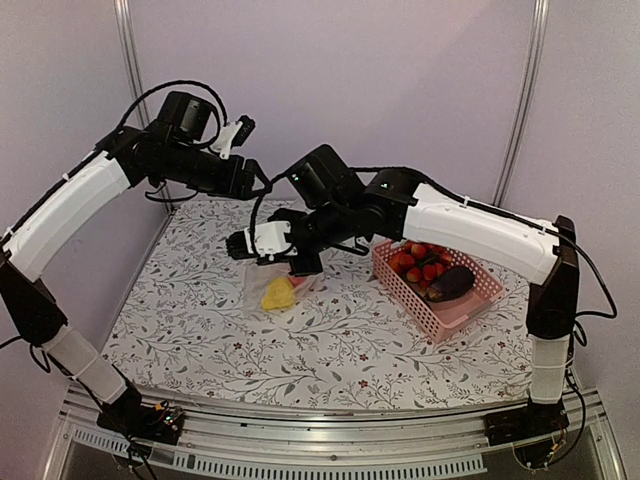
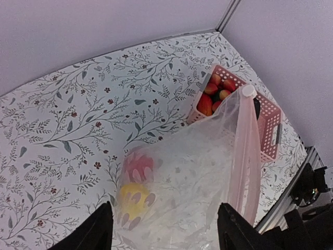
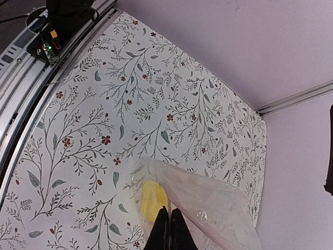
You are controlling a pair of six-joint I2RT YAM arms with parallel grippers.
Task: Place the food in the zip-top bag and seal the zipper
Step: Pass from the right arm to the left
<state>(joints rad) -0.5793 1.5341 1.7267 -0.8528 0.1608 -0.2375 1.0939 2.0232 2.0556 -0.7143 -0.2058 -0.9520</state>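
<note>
The zip-top bag (image 1: 283,288) lies mid-table, lifted at one edge, with a yellow pepper (image 1: 277,295) and a red piece (image 1: 301,283) inside. My right gripper (image 1: 303,264) is shut on the bag's upper edge; its wrist view shows the closed fingers (image 3: 166,229) pinching plastic (image 3: 213,200) beside the yellow pepper (image 3: 152,200). My left gripper (image 1: 238,132) hangs high at the back, open and empty. Its fingers (image 2: 99,232) frame the bag (image 2: 192,177) far below, with the yellow pepper (image 2: 135,200), the red piece (image 2: 138,167) and the pinkish zipper strip (image 2: 244,151).
A pink basket (image 1: 478,300) stands right of the bag, holding several red fruits (image 1: 418,263) and a dark eggplant (image 1: 452,283); it also shows in the left wrist view (image 2: 268,122). The wall (image 1: 350,80) is close behind. The metal rail (image 1: 330,440) runs along the near table edge.
</note>
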